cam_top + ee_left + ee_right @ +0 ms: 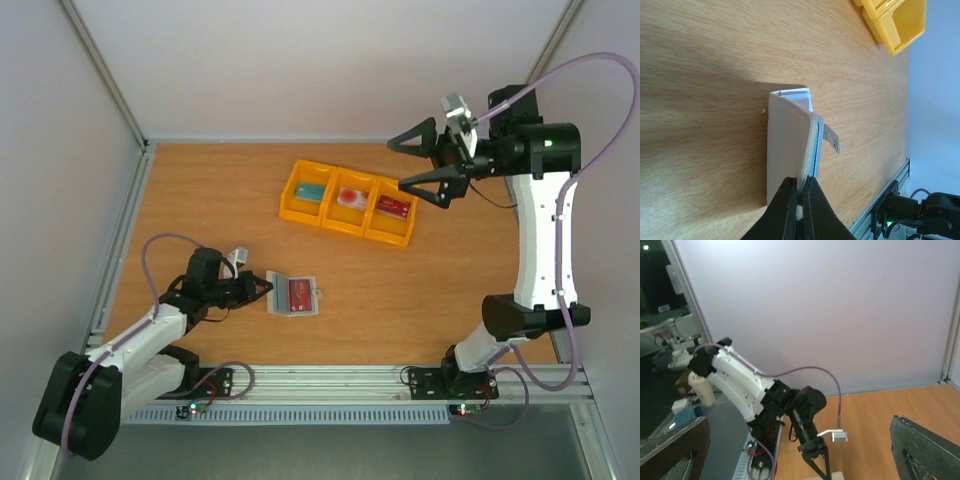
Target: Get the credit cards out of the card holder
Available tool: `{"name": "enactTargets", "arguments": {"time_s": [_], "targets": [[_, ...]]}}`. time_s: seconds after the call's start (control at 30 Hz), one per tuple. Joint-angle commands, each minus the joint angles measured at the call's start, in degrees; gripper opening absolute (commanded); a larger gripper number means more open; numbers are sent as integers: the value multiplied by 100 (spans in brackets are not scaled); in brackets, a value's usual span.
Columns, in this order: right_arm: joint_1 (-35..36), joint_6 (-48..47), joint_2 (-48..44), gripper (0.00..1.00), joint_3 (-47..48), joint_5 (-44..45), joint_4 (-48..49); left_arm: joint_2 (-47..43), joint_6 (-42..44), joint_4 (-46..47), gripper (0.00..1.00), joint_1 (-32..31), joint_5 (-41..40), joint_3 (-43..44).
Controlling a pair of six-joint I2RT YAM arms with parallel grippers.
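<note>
Wooden counter (pixel 200 190), pale walls (pixel 300 60).
Left gripper (pixel 262 288) pinched the card holder (pixel 278 294); right gripper (pixel 396 165), spread, hovered near the yellow tray (pixel 290 205) holding credit cards (pixel 349 197).

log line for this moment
left gripper: shut on card holder edge | right gripper: open, raised near tray | tray: three cards | red card: in holder

Saw bare table (pixel 450 270) between the card holder (pixel 292 295) and the yellow tray (pixel 290 197), and right of the card holder. Found its left side blocked by the left gripper (pixel 262 289), clamped on it. Noted the right gripper (pixel 396 165) spread wide by the tray's right end.
</note>
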Motion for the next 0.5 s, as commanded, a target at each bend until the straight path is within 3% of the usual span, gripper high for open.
{"name": "enactTargets", "arguments": {"time_s": [0.0, 0.1, 0.23, 0.33, 0.4, 0.47], "targets": [[-114, 1204, 273, 99, 985, -636, -1104, -105, 35, 122, 0, 29, -48, -5], [-113, 2132, -52, 99, 1146, -84, -308, -116, 44, 125, 0, 33, -61, -5], [-116, 4745, -1294, 98, -302, 1955, 2735, -110, 53, 151, 0, 33, -70, -13], [-114, 5284, -2121, 98, -1486, 2791, 4091, -145, 45, 181, 0, 33, -94, -30], [-113, 5583, -2426, 98, -2090, 3638, 4597, -160, 49, 173, 0, 30, -104, -25], [-113, 5641, -2553, 99, -2624, 3833, 4871, -145, 59, 169, 0, 33, -99, -23]]}}
